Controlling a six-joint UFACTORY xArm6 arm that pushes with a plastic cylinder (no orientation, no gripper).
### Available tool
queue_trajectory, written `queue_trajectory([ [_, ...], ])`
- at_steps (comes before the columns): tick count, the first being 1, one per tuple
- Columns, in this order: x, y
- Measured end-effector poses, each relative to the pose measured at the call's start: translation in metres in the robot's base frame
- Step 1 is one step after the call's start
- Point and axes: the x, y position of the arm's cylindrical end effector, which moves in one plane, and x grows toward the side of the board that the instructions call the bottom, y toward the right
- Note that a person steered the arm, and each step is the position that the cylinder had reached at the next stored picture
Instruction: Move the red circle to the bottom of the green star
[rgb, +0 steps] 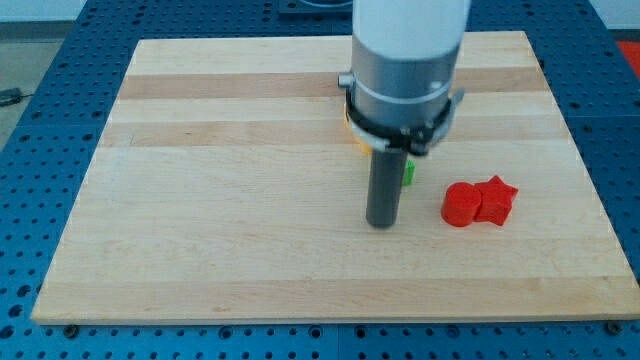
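Note:
The red circle (460, 205) sits on the wooden board (220, 200) at the view's right, touching a red star (496, 199) on its right side. My tip (381, 223) rests on the board to the left of the red circle, a short gap away. A sliver of a green block (409, 171) shows just behind the rod; its shape is hidden. A yellow block (354, 134) peeks out under the arm's body, mostly hidden.
The arm's wide grey body (405, 70) covers the board's upper middle. A blue perforated table (40, 120) surrounds the board on all sides.

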Motion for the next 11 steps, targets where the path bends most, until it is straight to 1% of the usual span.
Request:
queue_trajectory([
  [1,0.043,0.019],
  [2,0.072,0.109],
  [3,0.059,0.181],
  [4,0.023,0.205],
  [6,-0.047,0.201],
  [7,-0.05,0.174],
  [8,-0.042,0.145],
  [10,-0.042,0.069],
  [11,-0.042,0.041],
])
